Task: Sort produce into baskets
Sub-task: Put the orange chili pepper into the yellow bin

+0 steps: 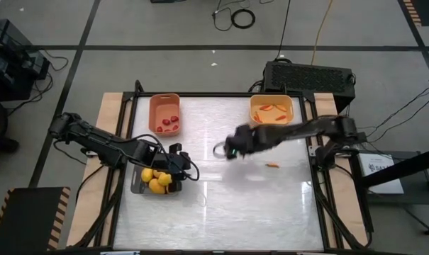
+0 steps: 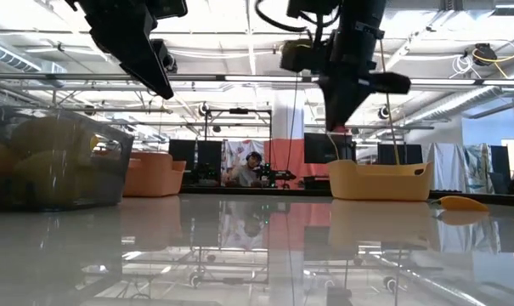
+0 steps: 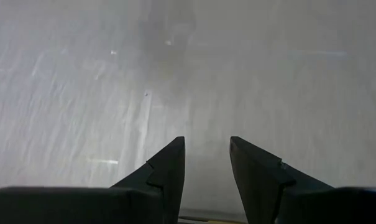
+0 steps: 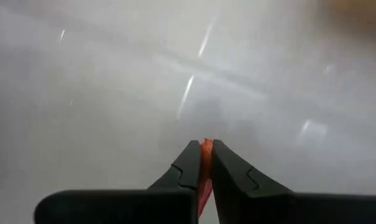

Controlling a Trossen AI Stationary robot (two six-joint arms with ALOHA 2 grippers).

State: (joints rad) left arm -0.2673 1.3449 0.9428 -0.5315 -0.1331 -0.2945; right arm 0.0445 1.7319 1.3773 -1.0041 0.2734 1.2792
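the right gripper (image 4: 202, 163), clamped on a slim orange pepper (image 4: 206, 168) above mid bench (image 1: 221, 191), should carry it level to the yellow-orange basket (image 1: 271, 110) and release low, while the left gripper (image 3: 206, 163), fingers apart and empty, waits over the grey basket (image 1: 137, 185).

The table (image 1: 221, 191) top is glossy and mirror-like, its edges bare wood; the baskets (image 2: 380, 181) look smooth plastic.

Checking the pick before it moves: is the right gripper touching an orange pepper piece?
Touching. The right wrist view shows the right gripper shut on a slim orange pepper piece.
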